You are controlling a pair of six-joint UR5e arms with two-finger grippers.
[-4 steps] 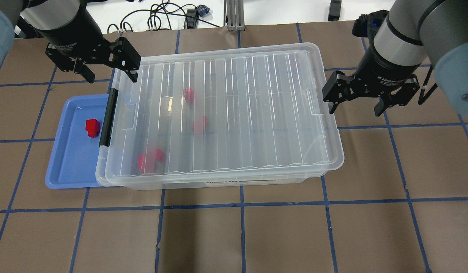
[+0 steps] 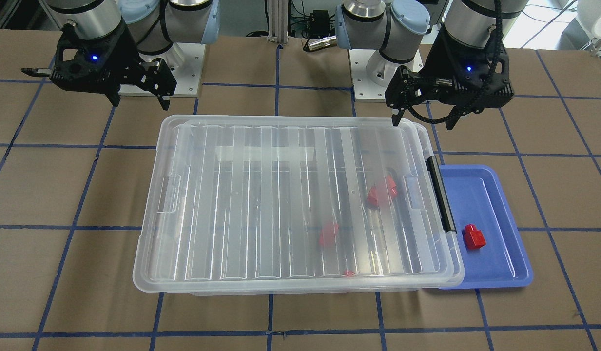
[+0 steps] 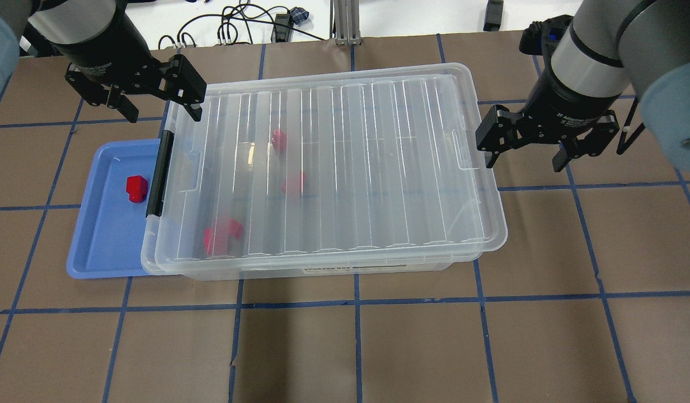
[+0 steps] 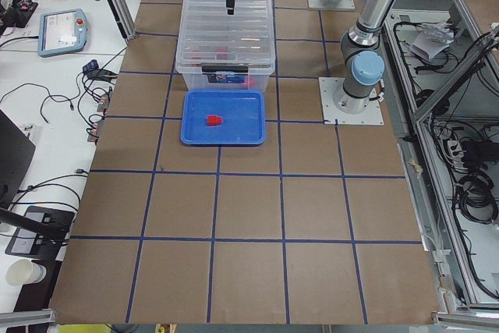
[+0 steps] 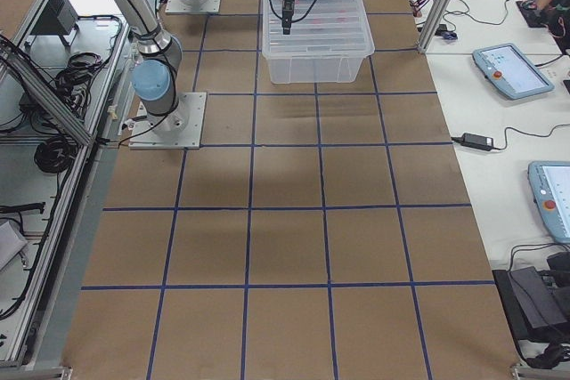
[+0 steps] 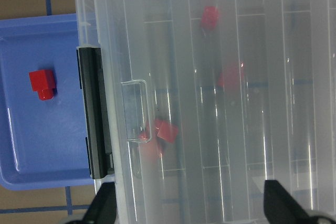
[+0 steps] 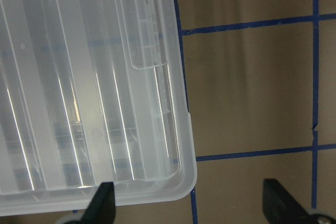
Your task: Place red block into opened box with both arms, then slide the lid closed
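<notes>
A red block (image 3: 136,188) lies on the blue tray (image 3: 101,246), also visible in the left wrist view (image 6: 42,83). The clear box (image 3: 322,270) stands beside the tray, its black handle (image 3: 159,173) facing it. The ribbed lid (image 3: 378,168) lies over nearly the whole box, overhanging a little at the right end. Three more red blocks (image 3: 295,183) show blurred through the lid. My left gripper (image 3: 161,109) hovers open above the box's far left corner. My right gripper (image 3: 522,162) hangs open just off the lid's right end. Both are empty.
The brown table carries a blue tape grid. Cables and a metal post (image 3: 345,22) sit beyond the far edge. The robot bases (image 2: 173,68) stand behind the box. Operator desks with tablets (image 5: 508,68) run along the table's side.
Both grippers have stayed where they were. The lid, the box and the blocks have not moved.
</notes>
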